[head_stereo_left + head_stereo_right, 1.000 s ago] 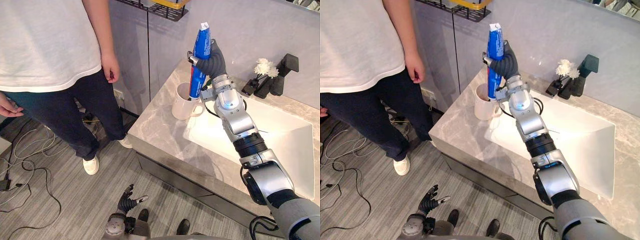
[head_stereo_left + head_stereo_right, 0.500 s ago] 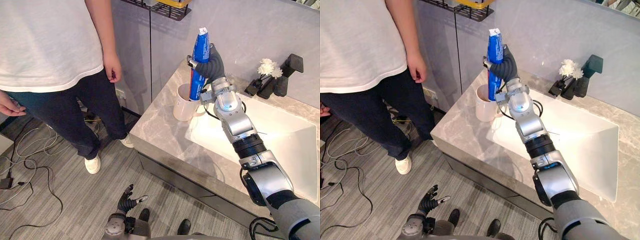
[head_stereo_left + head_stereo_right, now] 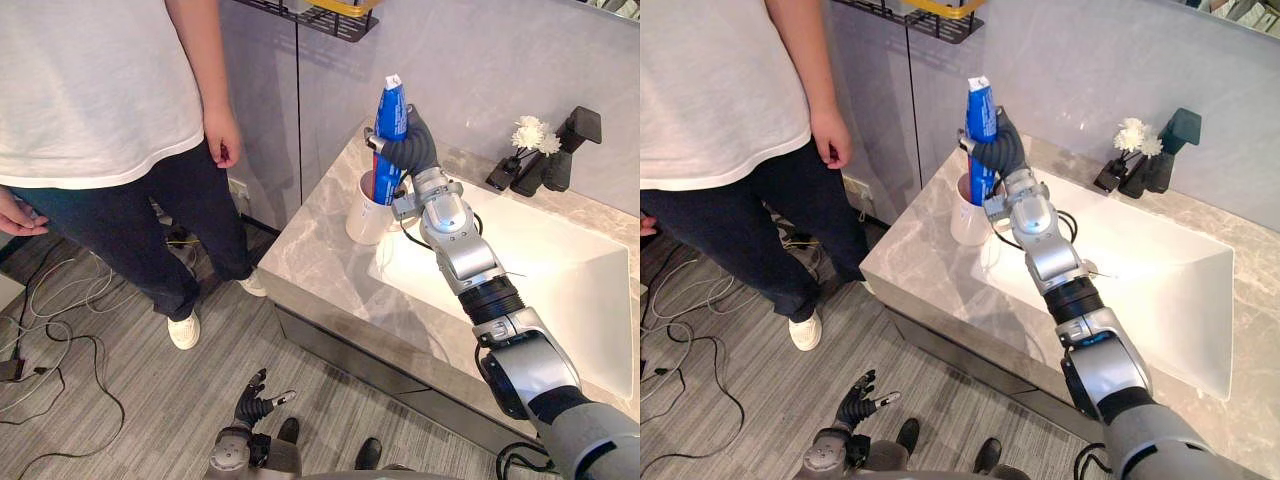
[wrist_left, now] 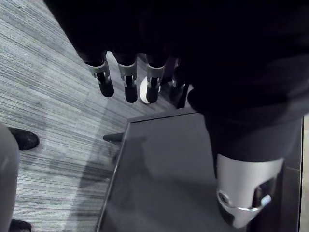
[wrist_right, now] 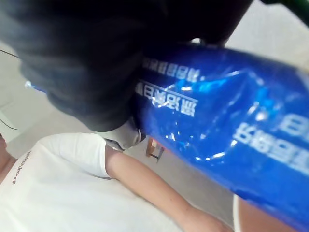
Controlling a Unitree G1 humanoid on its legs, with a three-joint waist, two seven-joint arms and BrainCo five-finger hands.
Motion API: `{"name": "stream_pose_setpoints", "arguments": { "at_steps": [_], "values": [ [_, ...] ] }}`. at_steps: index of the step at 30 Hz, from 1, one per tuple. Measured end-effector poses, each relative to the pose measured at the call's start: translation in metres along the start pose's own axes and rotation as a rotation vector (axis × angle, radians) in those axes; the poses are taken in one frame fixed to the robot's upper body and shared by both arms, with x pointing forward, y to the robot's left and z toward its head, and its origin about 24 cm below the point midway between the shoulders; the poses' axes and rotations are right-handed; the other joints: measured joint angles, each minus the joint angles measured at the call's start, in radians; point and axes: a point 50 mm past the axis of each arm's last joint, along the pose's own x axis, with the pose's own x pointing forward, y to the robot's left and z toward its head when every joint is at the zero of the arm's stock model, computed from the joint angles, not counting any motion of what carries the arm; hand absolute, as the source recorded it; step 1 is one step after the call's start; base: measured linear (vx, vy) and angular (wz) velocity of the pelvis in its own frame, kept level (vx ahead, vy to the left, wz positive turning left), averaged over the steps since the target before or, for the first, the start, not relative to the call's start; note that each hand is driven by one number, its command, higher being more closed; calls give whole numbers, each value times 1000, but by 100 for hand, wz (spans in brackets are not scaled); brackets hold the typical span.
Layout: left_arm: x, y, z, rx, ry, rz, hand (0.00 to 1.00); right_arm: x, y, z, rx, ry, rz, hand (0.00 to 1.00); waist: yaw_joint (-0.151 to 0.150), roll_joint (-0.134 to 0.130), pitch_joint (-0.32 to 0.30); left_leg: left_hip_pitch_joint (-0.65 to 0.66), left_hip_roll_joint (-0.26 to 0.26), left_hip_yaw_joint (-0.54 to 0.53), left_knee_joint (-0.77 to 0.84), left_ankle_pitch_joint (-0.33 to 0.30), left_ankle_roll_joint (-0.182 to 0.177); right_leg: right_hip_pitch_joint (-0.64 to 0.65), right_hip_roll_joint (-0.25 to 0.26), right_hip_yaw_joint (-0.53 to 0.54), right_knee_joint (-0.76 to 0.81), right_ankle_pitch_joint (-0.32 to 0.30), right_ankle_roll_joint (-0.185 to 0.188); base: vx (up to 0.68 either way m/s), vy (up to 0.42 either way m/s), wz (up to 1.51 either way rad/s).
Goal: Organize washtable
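We see one glossy blue tube (image 3: 388, 108) with white print, held upright, its lower end inside the one white handled mug (image 3: 362, 218). The right hand (image 3: 412, 148) has its fingers curled round the tube's middle. The mug stands on the grey marbled tabletop (image 3: 320, 255) near its left edge, just beside the white rectangular sink (image 3: 560, 300). White flowers (image 3: 530, 132) sit by the far edge. The left hand (image 3: 250, 408) hangs low over the striped floor (image 3: 120, 400), fingers straight, holding nothing.

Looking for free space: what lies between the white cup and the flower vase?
Some marble counter, part of the sink and the right wrist, in the left eye view; the right hand gripping the toothpaste hangs above the cup.
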Motion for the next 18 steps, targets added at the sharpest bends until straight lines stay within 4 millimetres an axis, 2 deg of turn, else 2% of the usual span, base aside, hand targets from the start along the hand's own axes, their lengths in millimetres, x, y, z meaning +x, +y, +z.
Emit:
{"name": "stream_pose_setpoints", "arguments": {
  "at_steps": [5, 9, 18],
  "values": [
    [0, 0, 0, 0, 2, 0, 0, -1, 2, -1, 8, 5, 2, 0, 0, 0, 0, 3, 0, 3, 0, 0, 0, 1, 0, 3, 2, 0, 0, 0, 0, 0],
    [0, 0, 0, -2, 4, 0, 0, -8, 9, -10, 34, 37, 7, 0, -1, 0, 0, 14, 0, 10, -2, 0, 0, 7, -1, 8, 1, 0, 0, -1, 0, -3],
    [0, -1, 0, -5, 4, 0, 0, -8, 13, -10, 59, 37, 0, 0, -1, 1, 0, 25, 0, 14, -8, 0, -1, 16, -1, 12, -2, 1, 1, -1, 1, -1]
  ]
}}
